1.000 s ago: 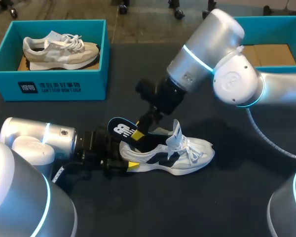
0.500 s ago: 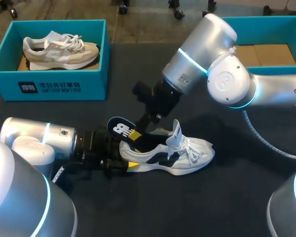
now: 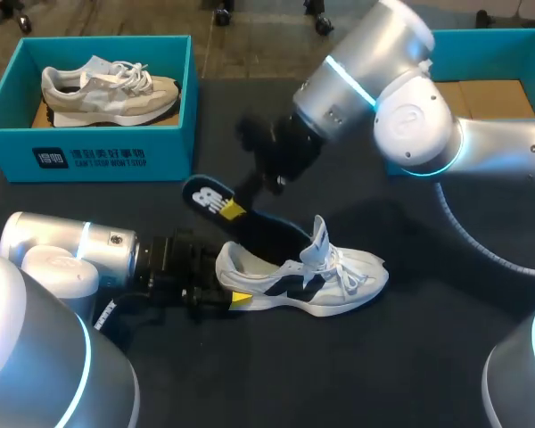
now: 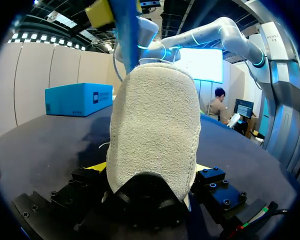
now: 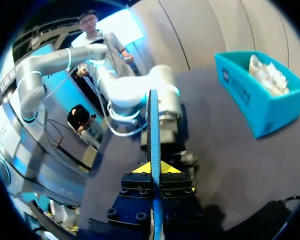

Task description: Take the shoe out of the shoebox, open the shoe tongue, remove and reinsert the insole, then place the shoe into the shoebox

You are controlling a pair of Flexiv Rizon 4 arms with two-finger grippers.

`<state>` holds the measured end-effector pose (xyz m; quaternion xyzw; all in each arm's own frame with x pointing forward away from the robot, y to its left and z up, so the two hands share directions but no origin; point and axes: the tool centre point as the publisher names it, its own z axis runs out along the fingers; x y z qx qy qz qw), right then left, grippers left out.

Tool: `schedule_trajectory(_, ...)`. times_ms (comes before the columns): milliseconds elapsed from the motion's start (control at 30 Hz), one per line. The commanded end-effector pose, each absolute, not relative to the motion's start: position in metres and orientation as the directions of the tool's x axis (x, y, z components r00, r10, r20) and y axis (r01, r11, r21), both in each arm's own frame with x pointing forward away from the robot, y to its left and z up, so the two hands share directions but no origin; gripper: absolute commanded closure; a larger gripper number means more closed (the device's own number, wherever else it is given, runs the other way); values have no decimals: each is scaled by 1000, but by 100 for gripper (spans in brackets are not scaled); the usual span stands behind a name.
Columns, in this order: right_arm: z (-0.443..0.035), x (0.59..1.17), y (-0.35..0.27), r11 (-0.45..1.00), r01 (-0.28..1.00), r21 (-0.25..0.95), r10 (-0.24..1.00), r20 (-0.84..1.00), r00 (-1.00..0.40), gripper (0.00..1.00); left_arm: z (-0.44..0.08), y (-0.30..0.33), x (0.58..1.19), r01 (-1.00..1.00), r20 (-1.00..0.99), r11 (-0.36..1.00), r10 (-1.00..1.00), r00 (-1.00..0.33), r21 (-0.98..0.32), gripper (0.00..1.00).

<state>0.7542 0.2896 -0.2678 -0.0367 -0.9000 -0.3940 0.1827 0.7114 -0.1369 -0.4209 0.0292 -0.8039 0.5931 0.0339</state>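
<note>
A white shoe (image 3: pixel 312 272) with dark side stripes lies on the dark table, toe to the right. My left gripper (image 3: pixel 225 292) holds its heel; in the left wrist view the fuzzy heel (image 4: pixel 155 130) fills the gap between the fingers, whose yellow tips (image 4: pixel 97 166) press on both sides. A dark blue insole (image 3: pixel 221 205) with a white logo sticks out of the shoe's opening, slanting up to the left. My right gripper (image 3: pixel 235 210) is shut on it near its heel end. In the right wrist view the insole (image 5: pixel 153 125) stands edge-on between the right gripper (image 5: pixel 153 169) tips.
A teal shoebox (image 3: pixel 89 156) at the back left holds a beige shoe (image 3: pixel 111 89). A second teal box (image 3: pixel 481 40) with a cardboard floor stands at the back right, partly behind my right arm. Bare tabletop lies in front of the white shoe.
My right gripper closed on the insole, then rose and moved back-left, drawing the insole further out of the shoe. The left gripper and the shoe stayed put.
</note>
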Motion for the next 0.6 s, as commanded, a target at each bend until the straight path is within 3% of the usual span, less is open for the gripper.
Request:
schedule_trajectory(33,-257,748,281,626,190,756,-65,294,-954,100,-424,-137,713,-88,90,298,-6,-996,-950,100)
schedule_trajectory(300,-235,770,295,577,122,808,-93,213,-973,100,-424,-137,713,-88,90,298,-6,-996,-950,100)
schedule_trajectory(600,-218,785,302,463,125,878,18,131,-991,100,-424,-137,713,-88,90,298,-6,-996,-950,100)
